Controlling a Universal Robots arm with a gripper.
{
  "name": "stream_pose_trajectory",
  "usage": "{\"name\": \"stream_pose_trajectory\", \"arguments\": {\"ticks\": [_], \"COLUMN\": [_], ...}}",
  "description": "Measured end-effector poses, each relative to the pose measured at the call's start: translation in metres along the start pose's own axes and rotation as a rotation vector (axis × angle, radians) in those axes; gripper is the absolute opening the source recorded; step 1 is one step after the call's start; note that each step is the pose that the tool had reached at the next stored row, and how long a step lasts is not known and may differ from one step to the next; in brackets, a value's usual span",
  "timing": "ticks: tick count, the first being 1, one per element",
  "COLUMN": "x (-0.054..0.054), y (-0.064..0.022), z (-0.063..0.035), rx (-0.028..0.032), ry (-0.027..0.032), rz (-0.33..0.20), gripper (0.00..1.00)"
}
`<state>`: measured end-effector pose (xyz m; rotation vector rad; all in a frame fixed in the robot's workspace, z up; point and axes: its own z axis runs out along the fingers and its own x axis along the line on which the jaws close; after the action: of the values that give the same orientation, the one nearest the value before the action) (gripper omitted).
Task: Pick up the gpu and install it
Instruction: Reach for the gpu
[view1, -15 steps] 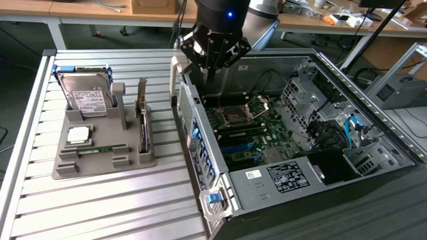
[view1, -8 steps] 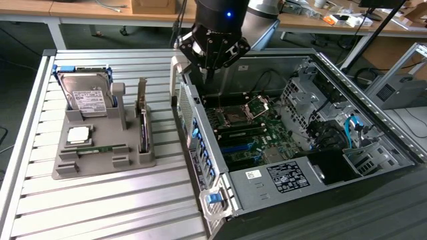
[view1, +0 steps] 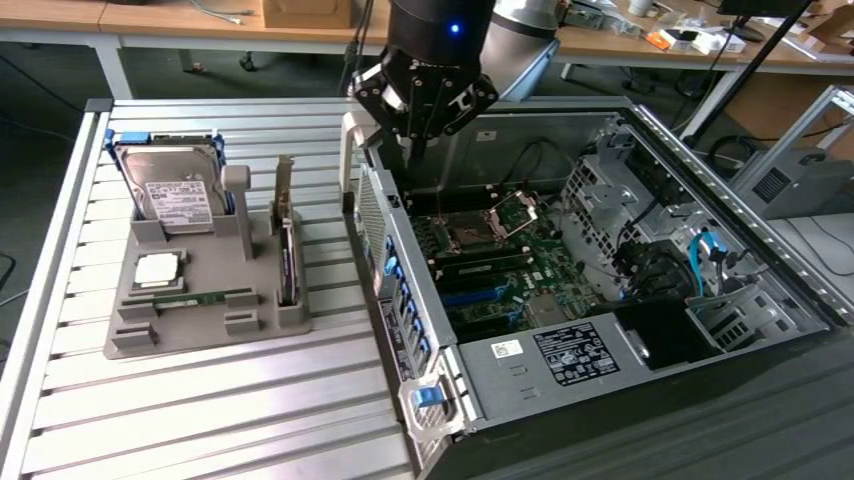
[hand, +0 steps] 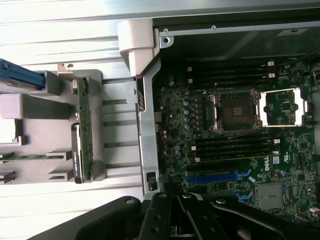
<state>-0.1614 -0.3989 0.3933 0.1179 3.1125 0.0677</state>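
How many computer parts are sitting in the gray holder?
4: the hard drive standing upright, the square chip, the memory stick lying flat, the gpu on edge nearest the case.

Ribbed metal table (view1: 200, 420) – pale long slats laid side by side, edged by a raised rail along the nine o'clock side in the exterior view. Bears two things directly. Toward nine o'clock: a grey moulded holder (view1: 274, 322), flat on the slats, slotted for parts standing on edge. Toward three o'clock, near it, with a strip of bare slats between: an open computer case (view1: 467, 378), laid on its side, innards facing up – stretching from twelve down to about five o'clock, where a darker surface (view1: 694, 440) adjoins the slats.
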Motion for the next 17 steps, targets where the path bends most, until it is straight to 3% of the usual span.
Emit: {"name": "stream_pose_trajectory", "arguments": {"ticks": [17], "x": [0.0081], "y": [-0.0006], "z": [-0.0002], "rx": [0.0], "ry": [0.0], "rz": [0.0], "gripper": [0.11]}}
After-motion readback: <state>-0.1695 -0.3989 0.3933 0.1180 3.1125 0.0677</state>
